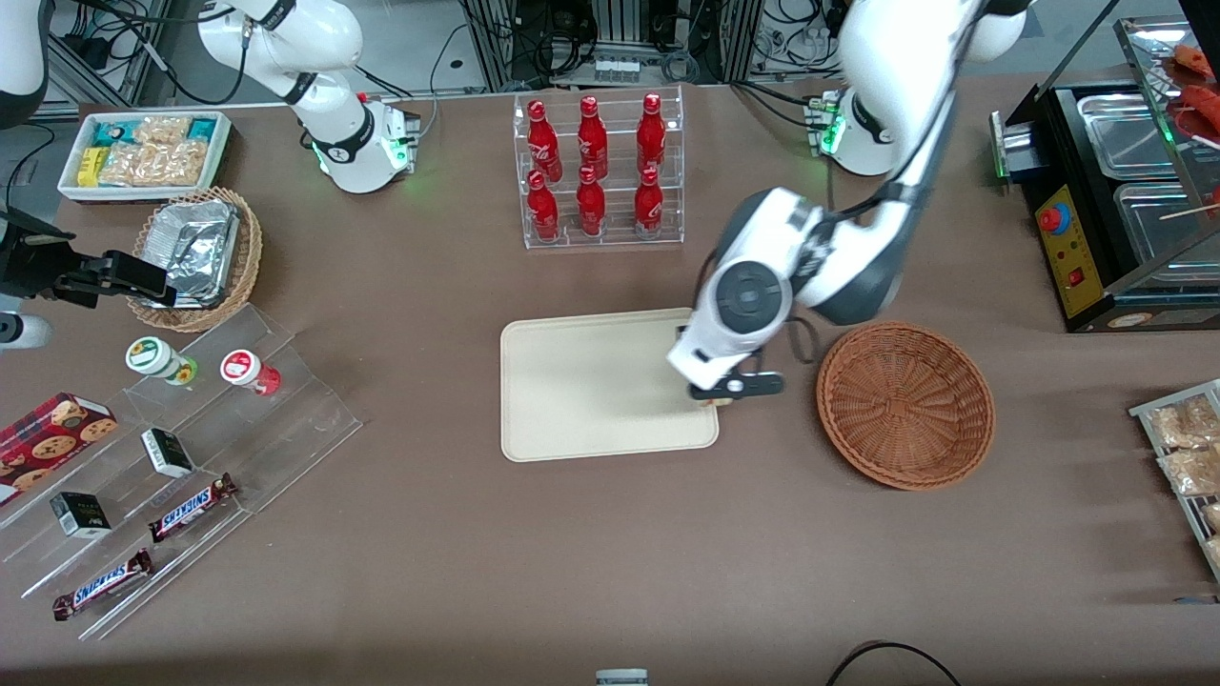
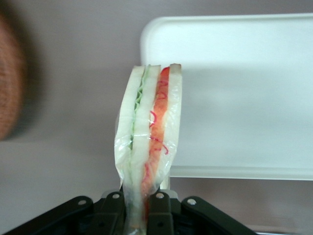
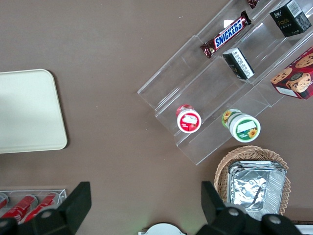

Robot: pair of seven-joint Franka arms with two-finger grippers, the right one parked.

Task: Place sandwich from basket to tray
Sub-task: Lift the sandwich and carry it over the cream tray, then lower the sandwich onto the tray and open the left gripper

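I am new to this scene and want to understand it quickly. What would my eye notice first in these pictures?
First, the gripper, shut on a wrapped sandwich with red and green filling, above the edge of the cream tray nearest the basket. Beside the tray sits the reddish-brown wicker basket, nothing visible in it. Six red bottles in a clear rack stand farther from the front camera than the tray.

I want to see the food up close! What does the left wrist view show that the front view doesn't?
Only the left wrist view shows the sandwich's green and red filling, pinched in the gripper. Only the front view shows the whole round basket, with nothing in it, and all the red bottles. Both show the cream tray, with the gripper over its edge nearest the basket.
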